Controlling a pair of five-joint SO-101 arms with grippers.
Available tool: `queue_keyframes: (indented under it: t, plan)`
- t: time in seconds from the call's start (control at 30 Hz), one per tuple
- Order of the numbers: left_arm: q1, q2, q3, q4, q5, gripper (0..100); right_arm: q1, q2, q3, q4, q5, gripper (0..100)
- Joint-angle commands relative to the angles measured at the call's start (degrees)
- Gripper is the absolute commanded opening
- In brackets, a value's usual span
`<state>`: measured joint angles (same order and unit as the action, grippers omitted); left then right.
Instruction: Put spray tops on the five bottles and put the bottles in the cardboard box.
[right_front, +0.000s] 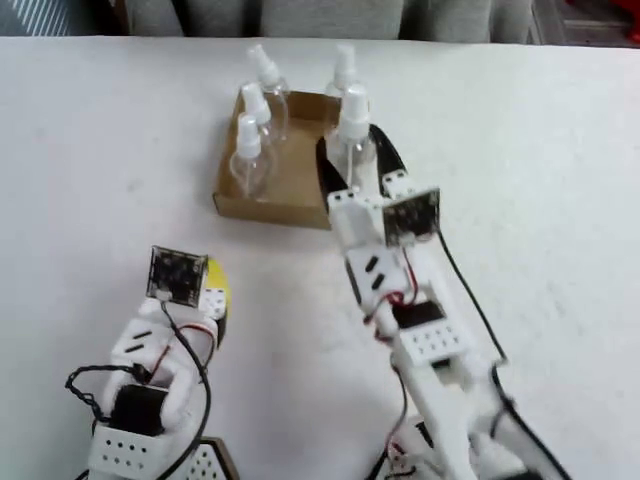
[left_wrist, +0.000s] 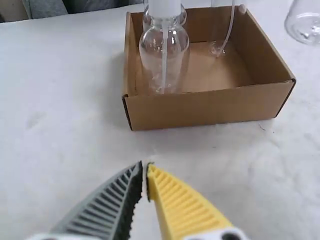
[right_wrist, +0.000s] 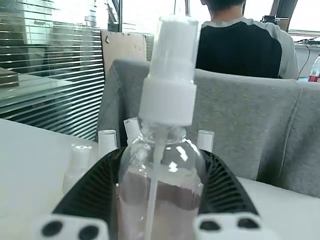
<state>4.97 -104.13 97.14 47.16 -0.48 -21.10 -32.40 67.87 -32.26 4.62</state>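
Capping looks done to us, so this is the boxing stage. On the white table (right_front: 100, 150), the cardboard box (right_front: 272, 208) sits toward 12 o'clock from the arms.

The right gripper (right_front: 348, 142) has its black fingers clamped around the belly of a clear spray bottle (right_wrist: 160, 195). It holds the bottle upright right at the box's 3 o'clock wall. We honestly can't tell whether it's just inside that wall or just outside it.

The left gripper (left_wrist: 145, 170) is parked low over the table at about 7 o'clock from the box, well apart from it. Its grey and yellow fingers are pinched together on nothing.

At least two capped bottles (left_wrist: 164, 50) stand inside the box along its 9 o'clock side. Two more sit up around the 12 o'clock edge, and we can't say for sure if those are in or behind it.

The held bottle's white spray top (right_wrist: 170, 75) looks fully seated.

Next move, as we read it:
- Get the bottle over the bare cardboard floor, toward 9 o'clock.
- Lower it straight down without clipping the neighbours' tops.
- Spread the fingers only once the base is resting flat.
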Motion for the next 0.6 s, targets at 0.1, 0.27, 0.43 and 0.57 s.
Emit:
queue_keyframes:
  t: [0.1, 0.27, 0.43, 0.57]
  plan:
    - [-0.66, -0.66, -0.18, 0.0, -0.88, 2, -0.57, 18.51, -12.84, -8.22, 0.09, 1.8]
    - [-0.66, -0.66, -0.18, -0.09, -0.88, 2, -0.4, 31.87, -19.78, -14.81, 0.09, 1.8]
    - [-0.66, -0.66, -0.18, -0.09, -0.88, 2, -0.31, 43.3, -24.44, -23.25, 0.26, 1.8]
    - [-0.66, -0.66, -0.18, -0.09, -0.88, 2, 0.92, 51.3, -28.75, -27.82, 0.53, 1.8]
